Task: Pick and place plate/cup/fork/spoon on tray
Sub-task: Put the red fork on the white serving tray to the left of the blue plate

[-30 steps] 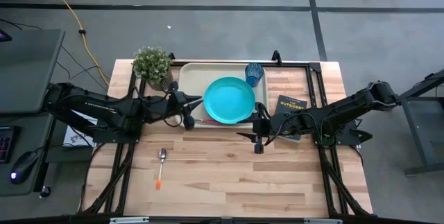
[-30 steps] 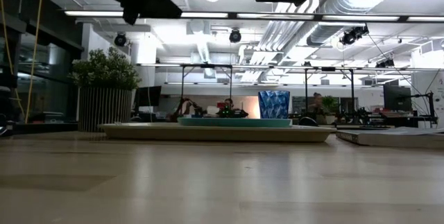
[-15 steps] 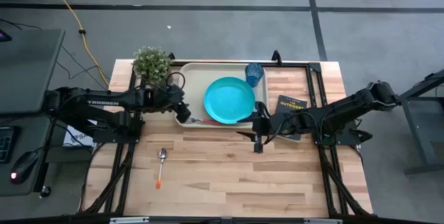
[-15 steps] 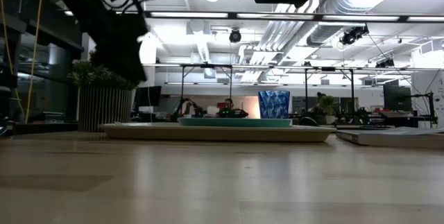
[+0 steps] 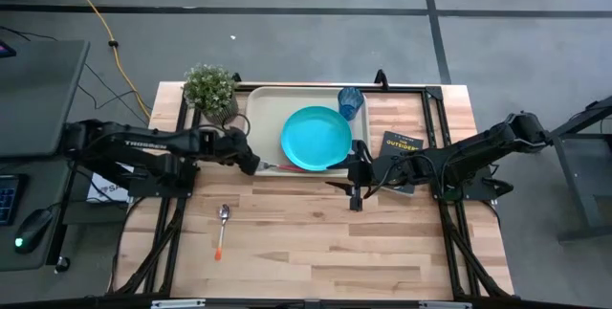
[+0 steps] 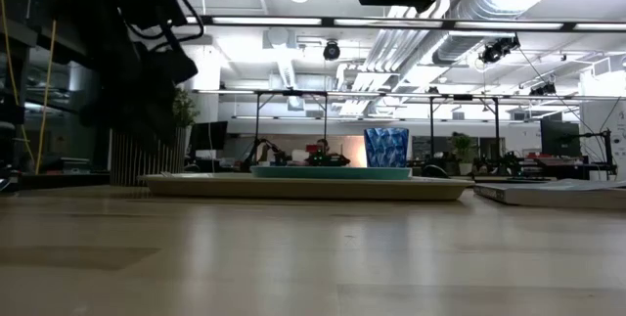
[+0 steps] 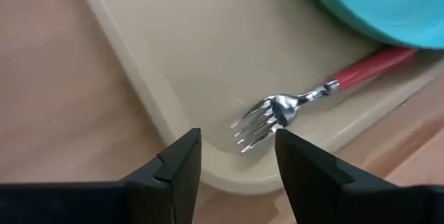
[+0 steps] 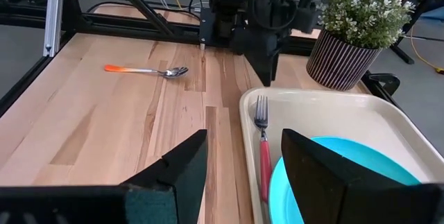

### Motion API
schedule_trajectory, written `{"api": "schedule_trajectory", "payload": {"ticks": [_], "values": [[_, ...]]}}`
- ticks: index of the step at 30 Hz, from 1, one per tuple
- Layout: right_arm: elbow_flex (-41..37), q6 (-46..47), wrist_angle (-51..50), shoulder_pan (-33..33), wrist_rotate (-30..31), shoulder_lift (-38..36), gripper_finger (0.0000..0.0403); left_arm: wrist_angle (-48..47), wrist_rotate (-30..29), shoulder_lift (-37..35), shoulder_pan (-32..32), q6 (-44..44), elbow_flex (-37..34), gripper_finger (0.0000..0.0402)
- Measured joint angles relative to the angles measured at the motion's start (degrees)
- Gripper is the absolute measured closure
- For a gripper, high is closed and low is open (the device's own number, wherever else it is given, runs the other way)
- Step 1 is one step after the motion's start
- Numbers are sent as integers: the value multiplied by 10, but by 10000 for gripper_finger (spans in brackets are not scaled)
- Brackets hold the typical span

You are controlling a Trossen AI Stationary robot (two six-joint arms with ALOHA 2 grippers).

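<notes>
The beige tray (image 5: 263,118) lies at the table's far middle. On it lie the teal plate (image 5: 316,138) and the blue cup (image 5: 350,101), which stands upright at its far right corner. The fork (image 7: 291,102) lies flat on the tray floor near the near left corner, its red-pink handle (image 7: 374,61) running under the plate's rim. The spoon (image 5: 222,228) lies on the bare table, near left. My left gripper (image 5: 254,165) is open and empty just above the tray's near left corner, with the fork's tines ahead of its fingers (image 7: 236,175). My right gripper (image 5: 346,183) is open and empty near the tray's near right corner.
A potted plant (image 5: 210,89) stands at the tray's far left corner. A dark book (image 5: 402,143) lies right of the tray. Bare wood stretches along the near half of the table around the spoon (image 8: 146,70).
My left gripper has drawn back from over the tray's left part toward the table's left and near edge and has come lower, ending by the tray's near left corner. The fork, plate and cup have stayed where they were.
</notes>
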Motion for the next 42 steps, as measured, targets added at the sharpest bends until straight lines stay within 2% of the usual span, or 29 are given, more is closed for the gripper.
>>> {"api": "schedule_trajectory", "payload": {"ticks": [5, 16, 23, 37, 42], "values": [[0, 1, 0, 0, 0, 0, 226, 74, 19, 8, -11, -20, -23, 246], [0, 1, 2, 0, 0, 0, 226, 76, -3, 54, -13, -39, -24, 270], [0, 5, 2, 0, 0, 0, 226, 107, 4, 91, -13, -38, -24, 272], [0, 14, 3, 0, 0, 0, 226, 117, 13, 94, -14, -29, -24, 275], [0, 14, 3, 0, 0, 0, 226, 116, 12, 94, -14, -25, -24, 307]]}}
